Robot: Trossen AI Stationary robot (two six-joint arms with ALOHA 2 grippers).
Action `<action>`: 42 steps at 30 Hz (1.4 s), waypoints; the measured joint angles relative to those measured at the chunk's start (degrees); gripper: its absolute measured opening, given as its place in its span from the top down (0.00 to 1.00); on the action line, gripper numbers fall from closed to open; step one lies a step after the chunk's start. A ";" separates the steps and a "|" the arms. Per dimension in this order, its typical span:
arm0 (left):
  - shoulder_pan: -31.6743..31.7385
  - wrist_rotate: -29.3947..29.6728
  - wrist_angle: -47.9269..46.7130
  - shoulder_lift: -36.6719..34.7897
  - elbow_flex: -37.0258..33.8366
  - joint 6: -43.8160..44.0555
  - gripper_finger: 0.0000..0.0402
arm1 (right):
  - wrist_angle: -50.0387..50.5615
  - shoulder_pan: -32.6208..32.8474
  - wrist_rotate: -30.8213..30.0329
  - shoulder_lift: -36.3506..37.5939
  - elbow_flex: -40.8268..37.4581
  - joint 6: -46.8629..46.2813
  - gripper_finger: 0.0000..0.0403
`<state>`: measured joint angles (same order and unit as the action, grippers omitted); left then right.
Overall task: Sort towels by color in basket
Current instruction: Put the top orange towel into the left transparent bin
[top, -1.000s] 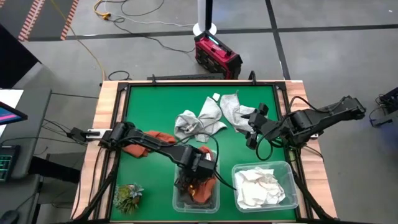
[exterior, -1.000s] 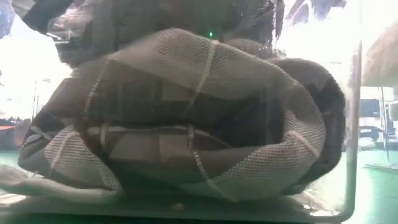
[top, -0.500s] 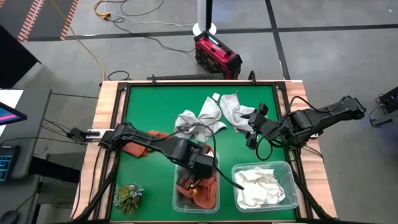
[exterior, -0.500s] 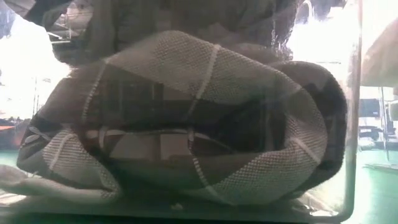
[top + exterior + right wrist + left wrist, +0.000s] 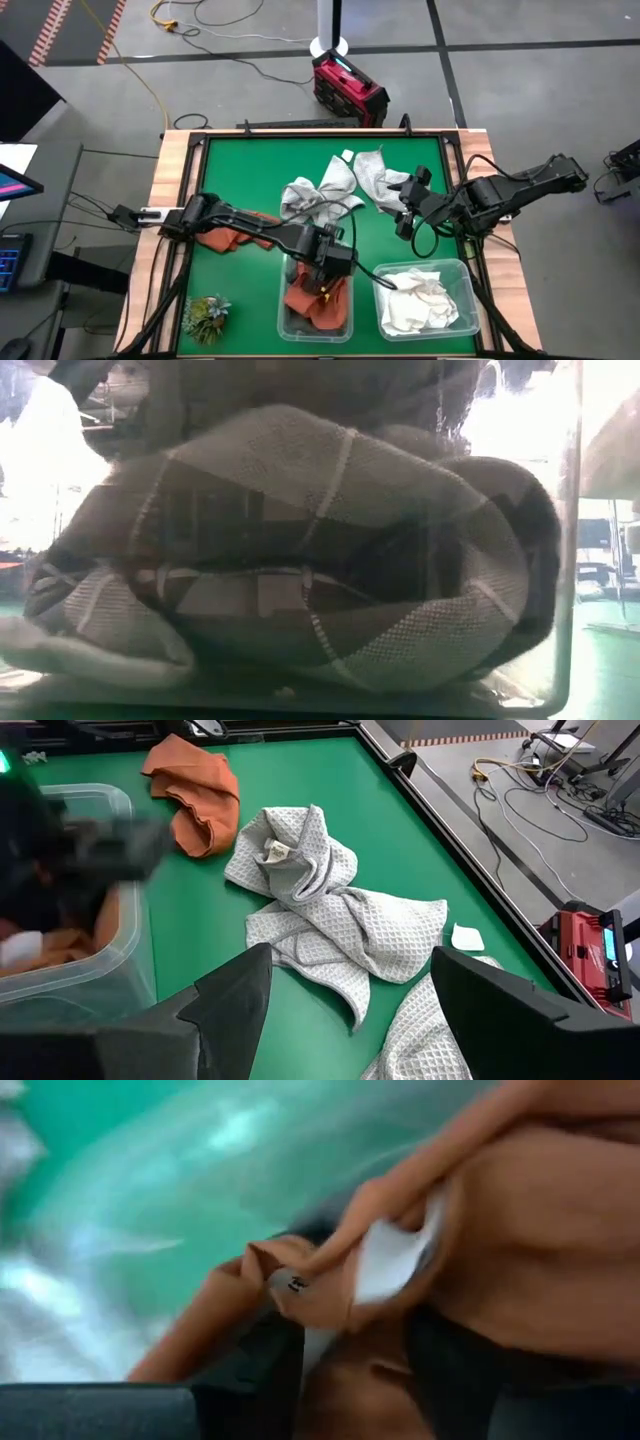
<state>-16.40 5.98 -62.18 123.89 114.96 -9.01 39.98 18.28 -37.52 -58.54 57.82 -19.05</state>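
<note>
My left gripper (image 5: 322, 285) reaches down into the left clear bin (image 5: 283, 312), open over rust-orange towels (image 5: 315, 300). In the left wrist view an orange fold with a white tag (image 5: 385, 1260) fills the space ahead of the left gripper (image 5: 355, 1390). A second orange towel (image 5: 225, 238) lies on the mat under the left arm. Two light grey towels (image 5: 318, 197) (image 5: 375, 172) lie crumpled mid-table. My right gripper (image 5: 401, 208) hovers open beside them, clear of the light grey towels (image 5: 330, 910). A grey checked towel (image 5: 300, 560) rests against the bin's near wall. My left gripper stands open with orange cloth (image 5: 350, 1370) showing in the gap between its fingers, coming from above into the bin. Whether the fingers touch that cloth, I cannot tell. The towel lies on the pile in the bin.
The right clear bin (image 5: 470, 300) holds white towels (image 5: 420, 300). A green plant tuft (image 5: 205, 316) sits at the near left corner. A raised black rim (image 5: 160, 200) bounds the green mat, which is bare along its far-left part (image 5: 250, 170). A red case (image 5: 348, 88) stands on the floor beyond.
My left gripper has shifted a little toward the table's right over the left bin, and more of the orange towels beneath it shows.
</note>
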 joint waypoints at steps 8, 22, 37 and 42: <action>-1.71 -3.80 5.87 -0.47 -4.39 -3.20 0.59 | -0.17 -0.09 0.00 0.00 0.00 0.00 0.24; -3.50 -0.01 6.28 -9.06 3.07 -11.16 0.59 | 0.08 -0.04 0.00 0.00 0.00 0.01 0.24; -6.47 -23.62 12.99 -3.75 3.04 -6.11 0.59 | 0.05 -0.07 -0.02 0.02 0.00 0.02 0.24; -6.46 -24.91 11.82 -0.45 2.15 -6.35 0.59 | 0.17 -0.07 0.00 0.00 0.00 0.00 0.24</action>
<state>-22.86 -18.94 -50.36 123.44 117.11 -15.37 40.15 18.22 -37.52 -58.54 57.82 -19.05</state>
